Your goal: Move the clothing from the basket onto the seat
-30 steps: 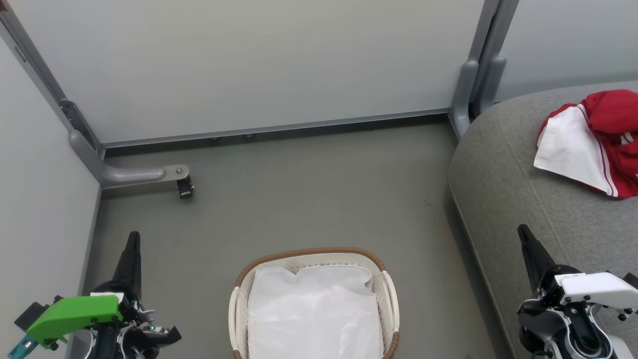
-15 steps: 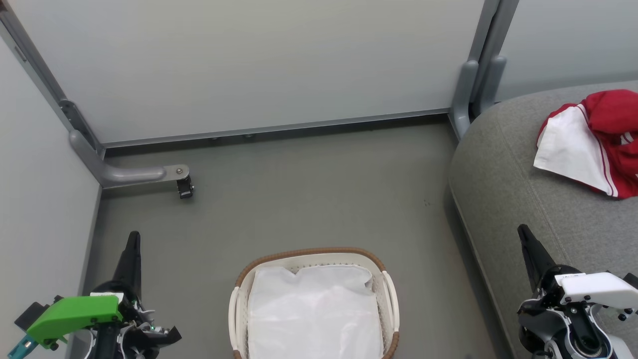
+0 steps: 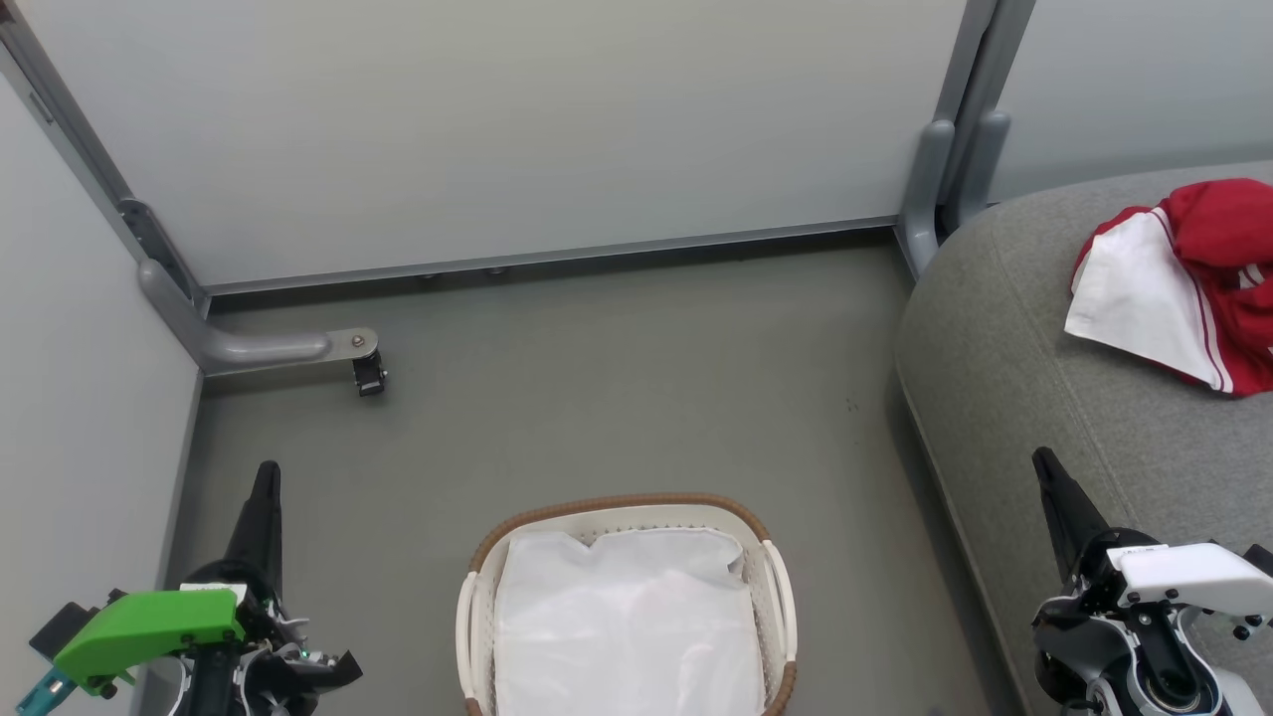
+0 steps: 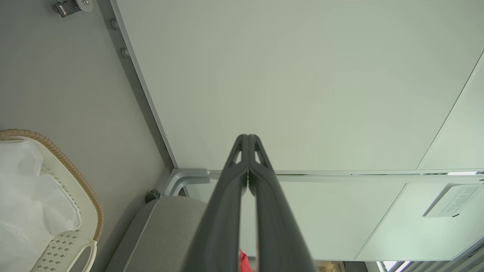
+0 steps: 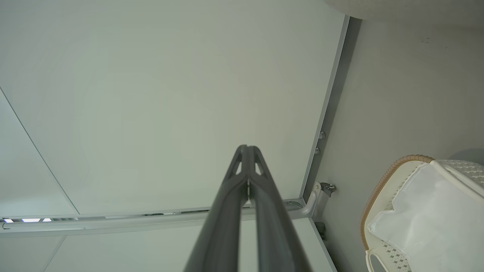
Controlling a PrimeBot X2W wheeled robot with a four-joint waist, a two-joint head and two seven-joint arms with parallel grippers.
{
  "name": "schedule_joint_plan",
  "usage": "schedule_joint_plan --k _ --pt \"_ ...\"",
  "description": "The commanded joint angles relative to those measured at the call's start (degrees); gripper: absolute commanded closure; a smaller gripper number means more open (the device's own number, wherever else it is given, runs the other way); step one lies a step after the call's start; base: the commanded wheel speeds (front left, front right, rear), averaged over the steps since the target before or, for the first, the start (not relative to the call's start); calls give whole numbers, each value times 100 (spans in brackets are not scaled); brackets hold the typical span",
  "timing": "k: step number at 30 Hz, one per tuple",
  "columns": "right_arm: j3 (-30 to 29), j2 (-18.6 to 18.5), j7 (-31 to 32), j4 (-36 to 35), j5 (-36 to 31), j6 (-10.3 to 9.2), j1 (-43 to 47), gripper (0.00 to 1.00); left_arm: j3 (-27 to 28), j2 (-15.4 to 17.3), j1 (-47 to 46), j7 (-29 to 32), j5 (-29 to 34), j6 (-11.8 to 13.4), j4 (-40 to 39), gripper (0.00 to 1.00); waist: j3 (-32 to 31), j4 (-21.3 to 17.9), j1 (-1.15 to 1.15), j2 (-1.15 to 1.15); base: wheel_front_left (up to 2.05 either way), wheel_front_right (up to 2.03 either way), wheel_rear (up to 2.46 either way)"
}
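Note:
The red and white clothing (image 3: 1188, 283) lies bunched on the grey seat (image 3: 1014, 378) at the right edge of the head view. The white basket (image 3: 475, 587) with a brown woven rim stands on the floor at bottom centre, holding a plain white cloth liner (image 3: 627, 622). My left gripper (image 3: 267, 472) is shut with nothing in it, low at the left of the basket. My right gripper (image 3: 1041, 459) is shut and holds nothing, over the seat's front edge. The left wrist view shows the basket (image 4: 81, 183), the seat (image 4: 170, 230) and a sliver of red clothing (image 4: 244, 262). The right wrist view shows the basket (image 5: 382, 185).
Pale partition panels (image 3: 517, 129) close off the back and left. A grey bracket foot with a caster (image 3: 368, 373) juts onto the floor at left. A grey post (image 3: 940, 179) stands by the seat's far corner. Grey floor (image 3: 617, 378) lies between basket and wall.

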Motion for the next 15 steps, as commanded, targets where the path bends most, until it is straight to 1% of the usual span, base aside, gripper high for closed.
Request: schedule_joint_plan --k 1,15 --pt "-14 -23 10 -17 -7 -2 -41 100 29 13 -65 -1 17 -28 -1 100 0 0 0 0 0 0 0" --pt "-18 -20 11 -17 -12 -2 -42 100 35 9 -66 5 26 -28 -2 100 0 0 0 0 0 0 0"
